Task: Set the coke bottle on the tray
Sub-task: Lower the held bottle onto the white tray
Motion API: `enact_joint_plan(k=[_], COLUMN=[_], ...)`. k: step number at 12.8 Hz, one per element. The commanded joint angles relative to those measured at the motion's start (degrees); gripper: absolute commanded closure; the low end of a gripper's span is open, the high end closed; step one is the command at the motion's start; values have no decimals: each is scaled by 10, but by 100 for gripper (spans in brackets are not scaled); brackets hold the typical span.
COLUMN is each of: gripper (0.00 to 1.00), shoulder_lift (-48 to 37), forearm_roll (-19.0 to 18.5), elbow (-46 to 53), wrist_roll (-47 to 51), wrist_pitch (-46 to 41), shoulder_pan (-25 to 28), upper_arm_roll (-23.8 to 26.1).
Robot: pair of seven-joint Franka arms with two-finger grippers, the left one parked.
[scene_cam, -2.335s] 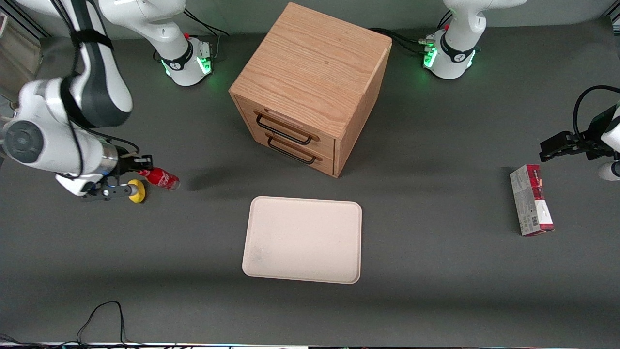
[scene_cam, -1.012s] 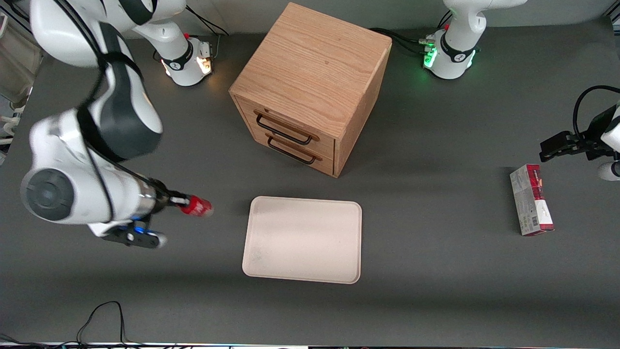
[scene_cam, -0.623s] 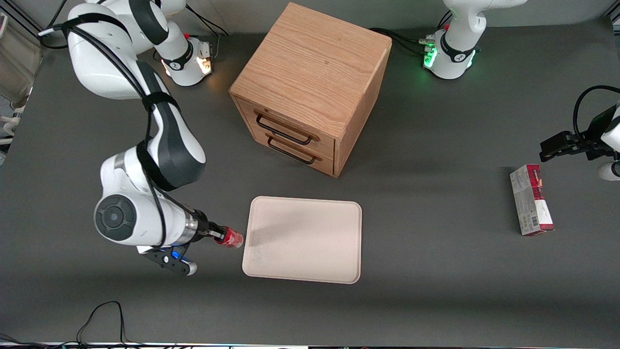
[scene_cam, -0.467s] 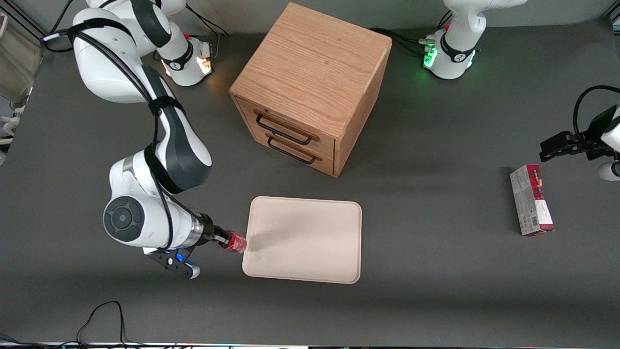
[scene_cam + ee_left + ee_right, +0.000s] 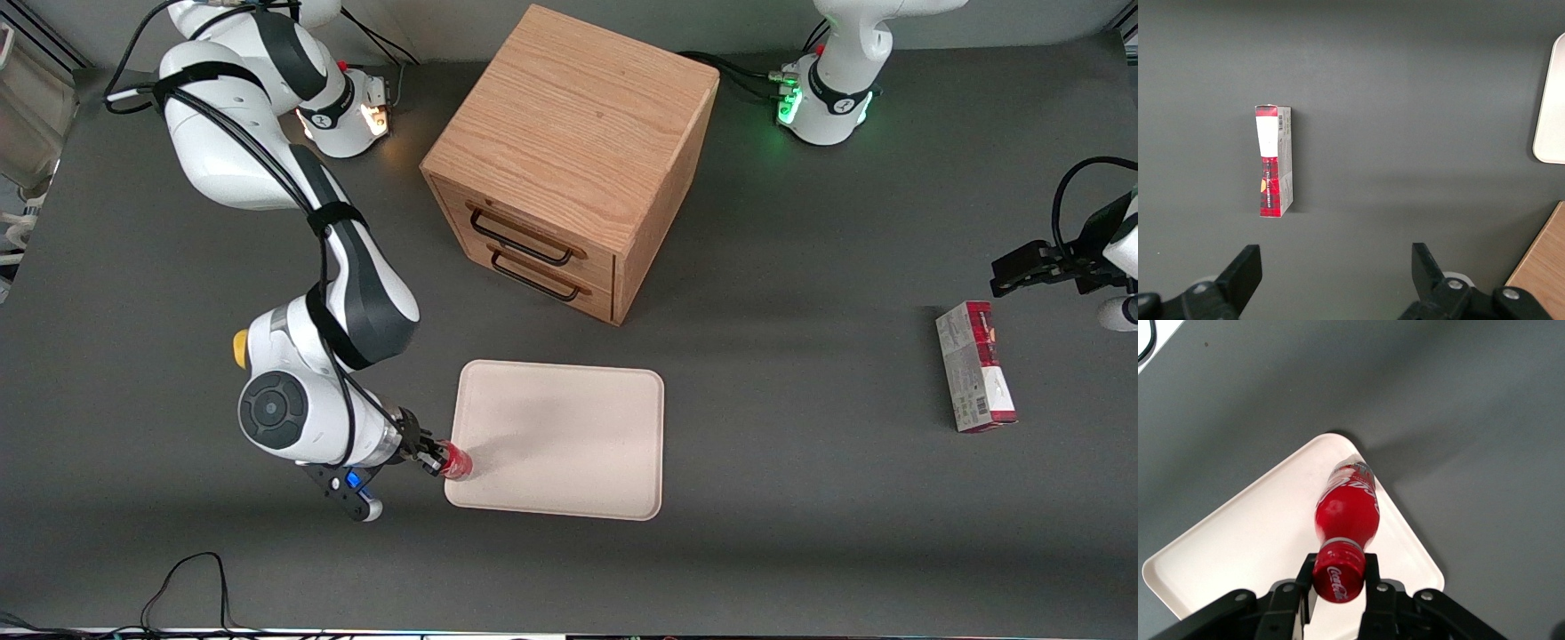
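1. Since the earlier frames, the working arm has carried the coke bottle [image 5: 456,463] from the bare table at its own end over to the tray [image 5: 569,427]. In the front view the gripper [image 5: 436,458] now sits at the tray's corner nearest the camera on the working arm's side, jaws pinching the bottle's neck, and the bottle overlaps that corner's rim.

2. Front view count: one tray, one bottle, one wooden cabinet [image 5: 569,151] with two drawers, each with a dark handle, standing farther from the camera than the tray. One red-and-grey carton [image 5: 975,366] lies toward the parked arm's end of the table. One yellow object [image 5: 240,348] peeks out beside the working arm's wrist; what it is cannot be told.

3. Left wrist view: one carton [image 5: 1274,161] lying flat on the grey table [image 5: 1405,100], plus a sliver of the tray [image 5: 1553,100] and a corner of the cabinet [image 5: 1545,267].

4. Right wrist view: the gripper [image 5: 1338,577] clamps just under the red cap, and the single bottle [image 5: 1346,510] hangs above the tray [image 5: 1251,540] near one rounded corner, white script showing on cap and body. Whether its base touches the tray cannot be told.
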Motion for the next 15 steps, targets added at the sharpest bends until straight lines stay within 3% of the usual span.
enact_joint_plan(k=[1, 12, 15], gripper=[100, 100, 85], shoulder_lift=[12, 12, 11], forearm_roll=[-2, -2, -2], elbow=[30, 29, 29], wrist_roll=[38, 48, 49], wrist_pitch=[6, 12, 13], shoulder_pan=[9, 16, 16], upper_arm_roll=[0, -3, -3])
